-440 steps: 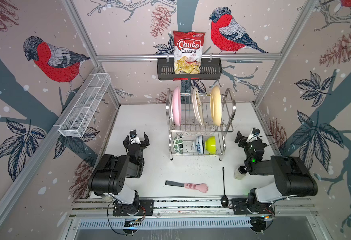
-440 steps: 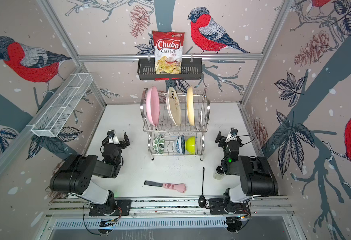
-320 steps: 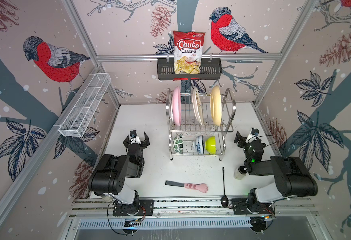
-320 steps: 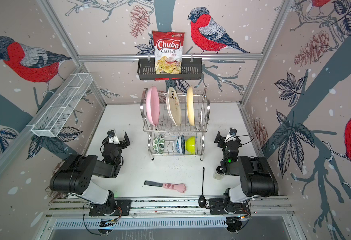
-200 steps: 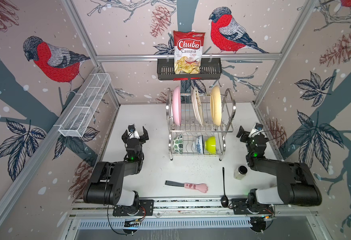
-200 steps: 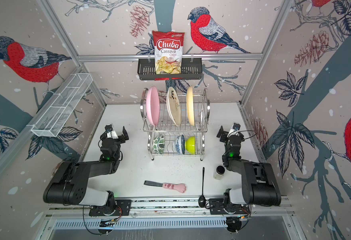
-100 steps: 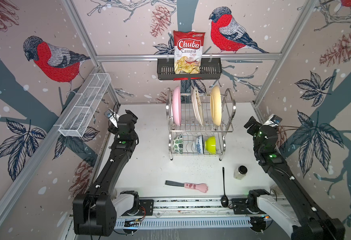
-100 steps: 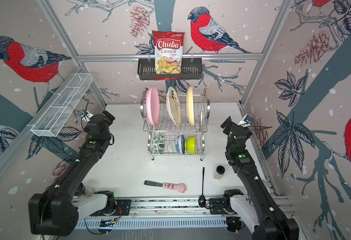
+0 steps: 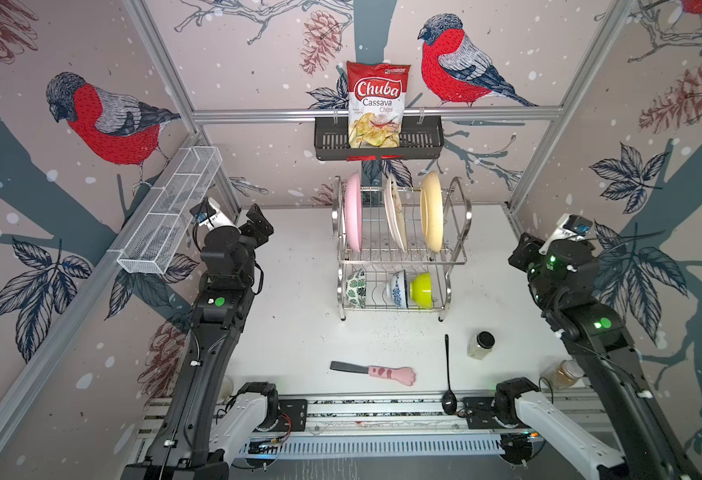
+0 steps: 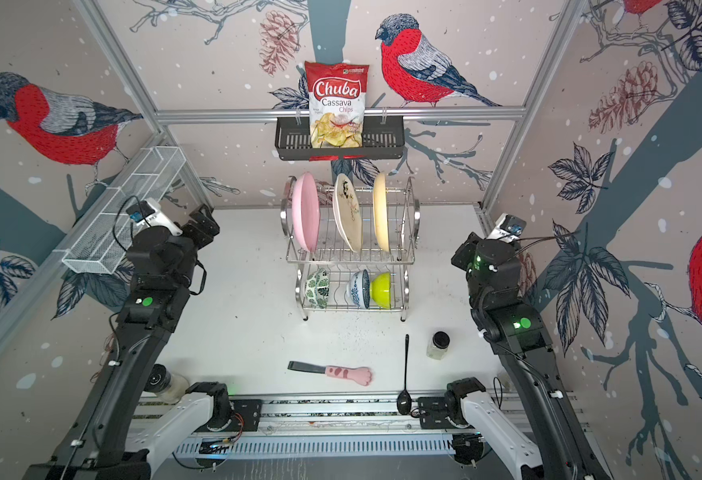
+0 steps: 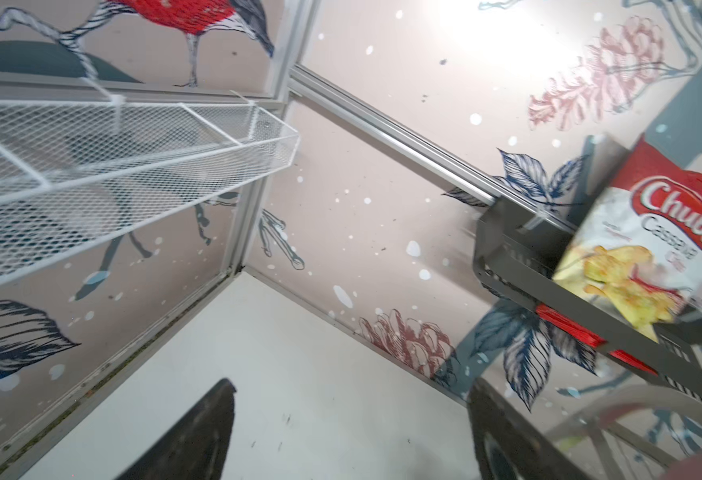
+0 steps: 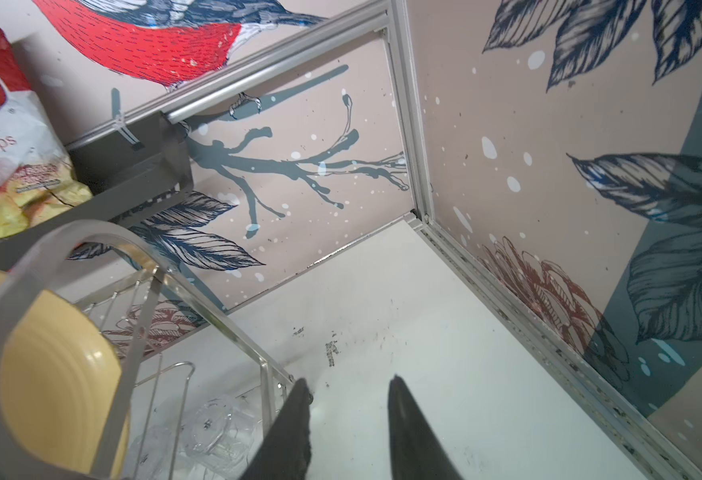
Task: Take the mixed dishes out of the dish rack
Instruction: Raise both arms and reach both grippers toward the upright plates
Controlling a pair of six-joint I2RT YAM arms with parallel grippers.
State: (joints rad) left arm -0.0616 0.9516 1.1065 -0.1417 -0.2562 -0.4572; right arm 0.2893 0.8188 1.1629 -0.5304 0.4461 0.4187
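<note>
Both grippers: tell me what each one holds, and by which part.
Nothing is held. The left gripper and right gripper both stand apart from the dish rack, jaws empty.

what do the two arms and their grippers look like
The left arm and right arm are black, boxy links with a green dot on each forearm, on white base segments. A white wrist camera with a blue mark sits by the left gripper and the right gripper; black cables loop nearby. The fingers are dark tapering wedges.
</note>
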